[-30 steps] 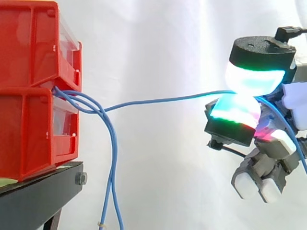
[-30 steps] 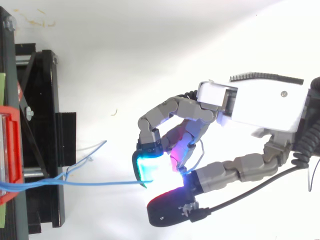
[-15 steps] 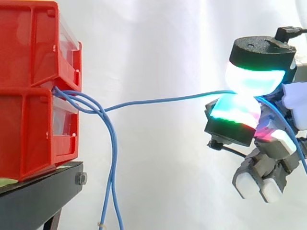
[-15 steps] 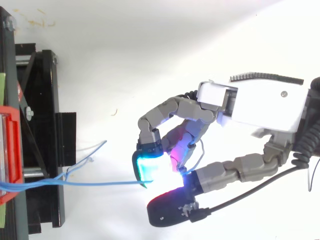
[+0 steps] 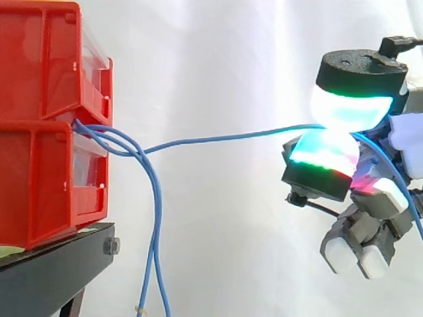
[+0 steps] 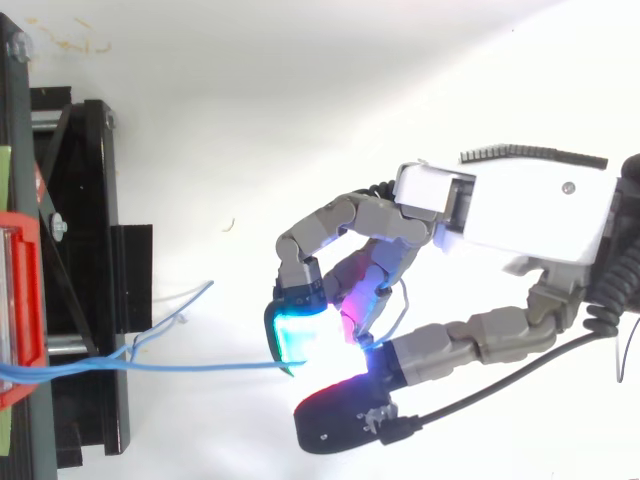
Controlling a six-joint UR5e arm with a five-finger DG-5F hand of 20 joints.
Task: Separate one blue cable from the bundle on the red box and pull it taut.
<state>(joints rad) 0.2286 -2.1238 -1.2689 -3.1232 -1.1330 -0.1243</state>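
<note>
Two red plastic bins [image 5: 46, 119] stacked one on the other at the left of the side view, seated on a black metal stand [image 5: 53, 264], white curtain [image 5: 211, 66] behind. One thin blue cable [image 5: 218, 138] drawn out of the gap between upper and lower bin, parted from the other blue cables [image 5: 156, 231] just beside the bin front, then running rightward through open air, nearly level, with a slight sag and a gentle rise toward the hand [image 6: 520, 215]. Clamped on that cable: thick glowing fingertips [image 5: 349, 105] pressed together from above and below, upper one white with a green edge, lower one cyan to green with a touch of magenta at its right. Remaining fingers curled underneath, pale pads pointing down. Past the pinch, the rest of the cable dropping steeply along the hand toward the right edge. Other blue cables looping out of the same gap and hanging down in front of the stand, out past the bottom edge. From above: hand well apart from the bins, reaching in from the right, cable stretched in an almost straight line from the bin at the left edge to the cyan pad, a loose strand bending away above it near the stand
</note>
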